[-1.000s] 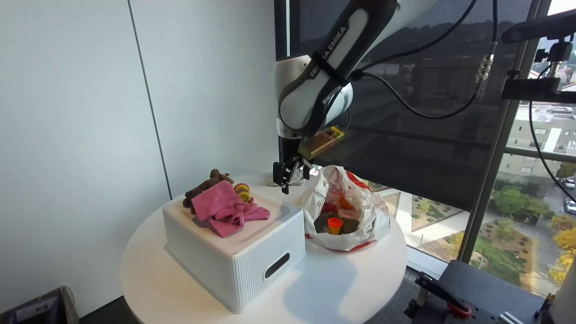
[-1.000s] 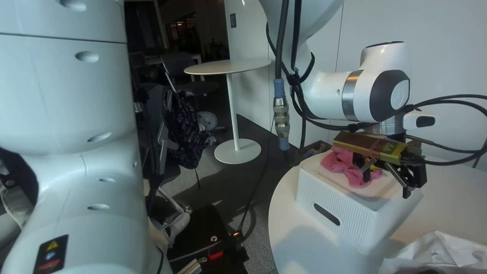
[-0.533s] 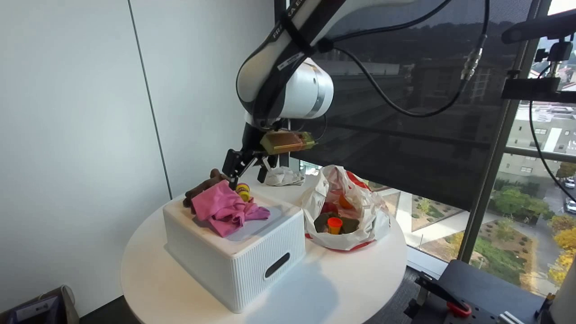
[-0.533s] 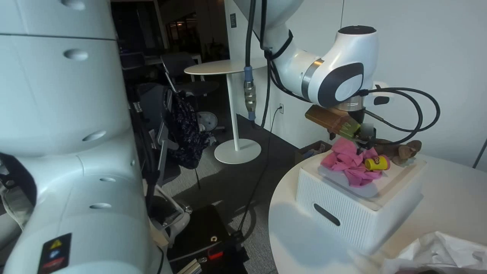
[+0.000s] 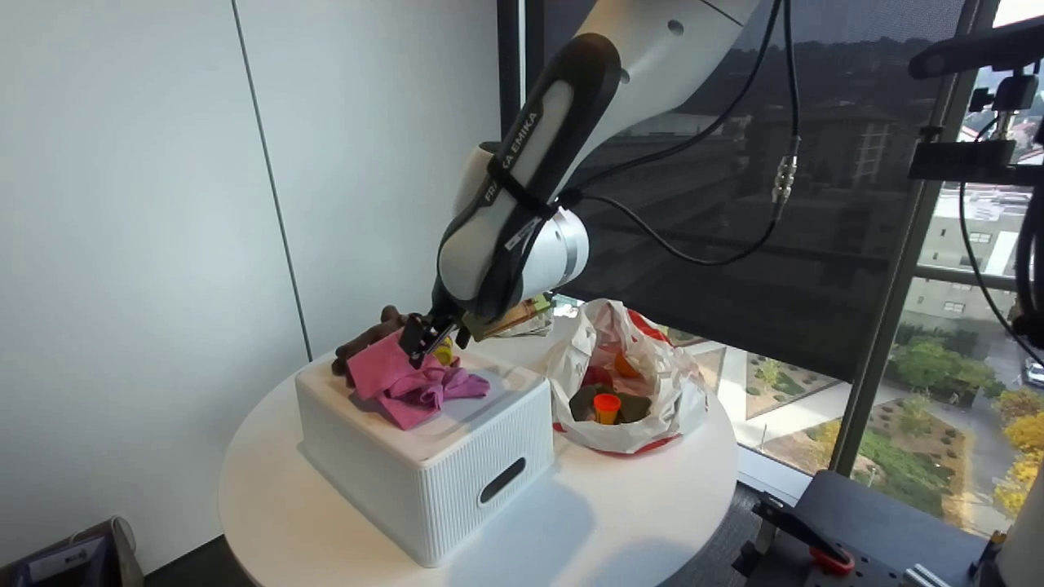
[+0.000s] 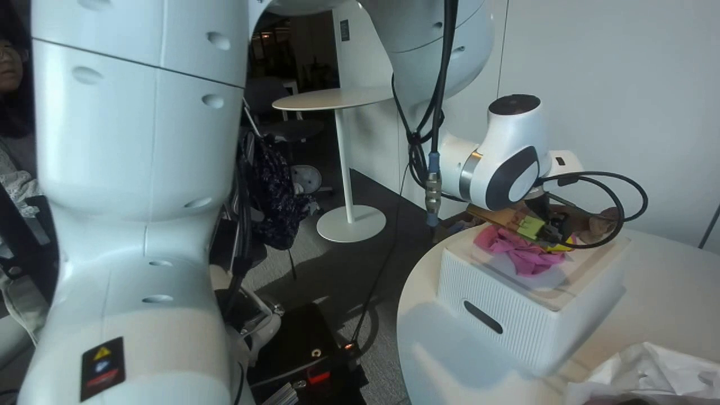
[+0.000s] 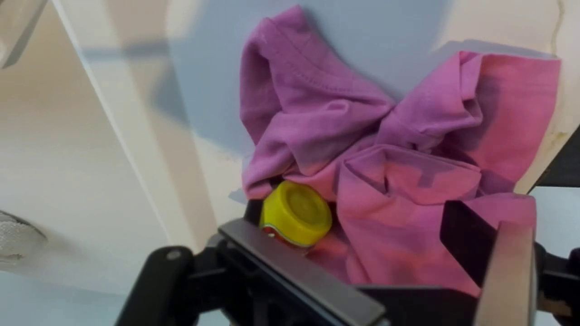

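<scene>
Gripper (image 7: 355, 213) is wide open, fingers (image 7: 466, 240) well apart, nothing gripped. In the wrist view a crumpled pink cloth (image 7: 317, 117) lies below, spanning the gap; can't tell if the fingertips touch it. Small yellow-lidded cylindrical tub (image 7: 297, 215) sits at the cloth's edge, right by one finger, which hides part of it. Both are on top of a white ribbed-sided box (image 5: 367, 465) with an oval slot (image 5: 502, 481) in its side. Brown soft-looking toy (image 5: 367, 341) is up there too, beside the cloth. Box stands on a white round table (image 5: 285, 505). Next to it: open white plastic bag with red markings (image 5: 685, 403), small orange tub (image 5: 606, 409) inside. Behind, in an exterior view: dark window shade (image 5: 734, 310).
</scene>
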Action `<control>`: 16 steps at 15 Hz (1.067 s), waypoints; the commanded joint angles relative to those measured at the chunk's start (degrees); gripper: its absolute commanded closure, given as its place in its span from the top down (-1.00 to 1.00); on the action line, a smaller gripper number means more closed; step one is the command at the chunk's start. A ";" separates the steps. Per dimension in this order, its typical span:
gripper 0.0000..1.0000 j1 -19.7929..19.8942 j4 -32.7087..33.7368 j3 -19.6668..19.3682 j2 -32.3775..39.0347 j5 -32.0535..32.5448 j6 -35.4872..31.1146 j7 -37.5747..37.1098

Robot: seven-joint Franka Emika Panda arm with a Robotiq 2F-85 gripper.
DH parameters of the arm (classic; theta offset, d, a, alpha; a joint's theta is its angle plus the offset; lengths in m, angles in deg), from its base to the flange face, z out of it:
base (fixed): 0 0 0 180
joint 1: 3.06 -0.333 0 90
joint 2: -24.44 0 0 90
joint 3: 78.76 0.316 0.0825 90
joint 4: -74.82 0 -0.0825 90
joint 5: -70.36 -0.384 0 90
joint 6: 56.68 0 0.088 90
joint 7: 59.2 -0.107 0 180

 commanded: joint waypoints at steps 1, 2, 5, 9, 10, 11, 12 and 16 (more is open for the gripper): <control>1.00 -7.42 4.60 -9.32 5.61 4.45 -4.73 -4.53; 1.00 -8.23 5.44 -10.41 6.35 3.82 -4.84 -5.23; 1.00 -8.99 7.70 -11.57 7.89 2.02 -3.92 -6.42; 0.50 -8.54 8.88 -11.21 9.20 2.22 -4.38 -6.80; 0.48 -7.77 8.90 -10.45 9.20 2.30 -4.14 -6.59; 0.31 -7.42 8.80 -10.10 9.27 2.16 -4.18 -6.51; 0.17 -7.23 8.72 -9.93 9.23 2.02 -4.05 -6.58; -0.46 -6.53 7.85 -9.29 8.51 2.22 -3.94 -5.96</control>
